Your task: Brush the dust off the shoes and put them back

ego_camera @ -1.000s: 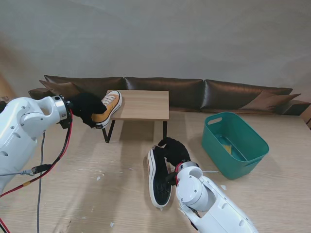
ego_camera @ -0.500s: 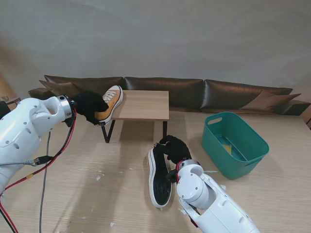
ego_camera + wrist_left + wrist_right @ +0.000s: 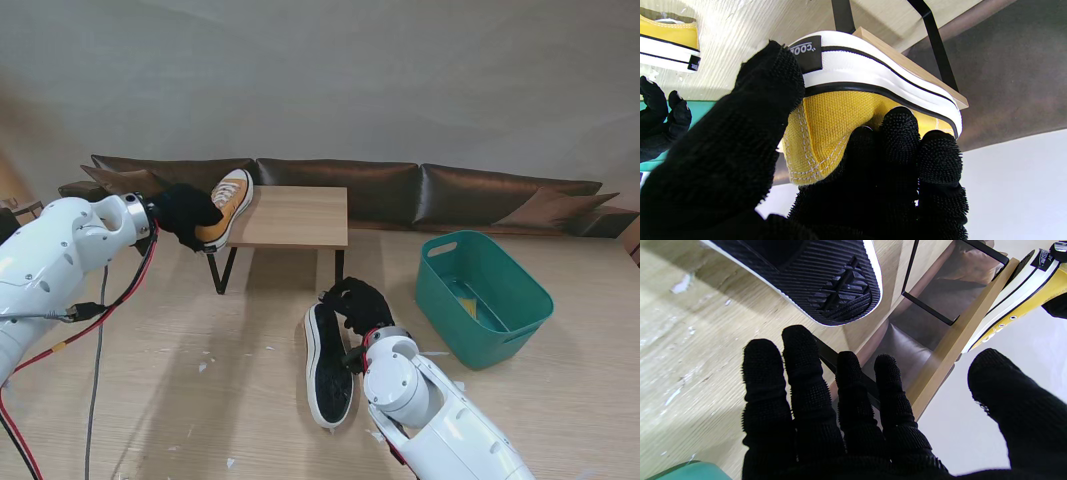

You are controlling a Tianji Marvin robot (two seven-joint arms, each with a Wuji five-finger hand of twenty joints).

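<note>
Left hand gripping a yellow shoe at the small wooden table's edge.

The left hand point(image 3: 183, 217) is clasping the yellow shoe point(image 3: 227, 203) by its heel, tilted against the left edge of the small wooden table point(image 3: 295, 216). The right hand point(image 3: 358, 305), fingers spread and holding nothing, is hovering beside the second shoe point(image 3: 328, 365), which is lying sole-up nearer to the robot than the table, left of the green basket point(image 3: 483, 293).

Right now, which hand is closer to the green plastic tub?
Right. The right hand hovers open beside the green plastic tub; the left hand is far across, holding the yellow canvas sneaker.
</note>
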